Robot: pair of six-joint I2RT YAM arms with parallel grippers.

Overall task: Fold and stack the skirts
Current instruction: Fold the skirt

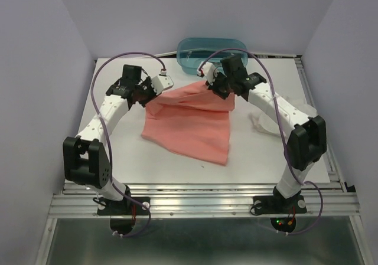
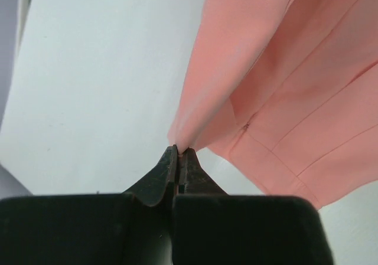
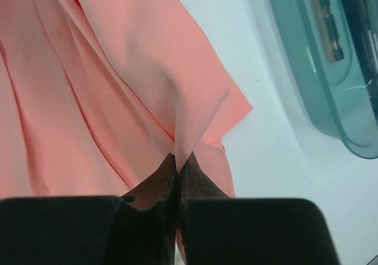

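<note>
The left gripper (image 2: 179, 150) and right gripper (image 3: 179, 157) each pinch a far corner of the salmon-pink skirt (image 1: 192, 126), its hem pointing near-right across the white table (image 1: 177, 173) between lilac walls (image 1: 35, 52).

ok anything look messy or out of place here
Nothing spilled or damaged. The white skirt lies crumpled at the right of the table, partly under the right arm. The salmon skirt, pinched at its far corners by the left gripper and right gripper, lies askew, its near edge slanting.
</note>
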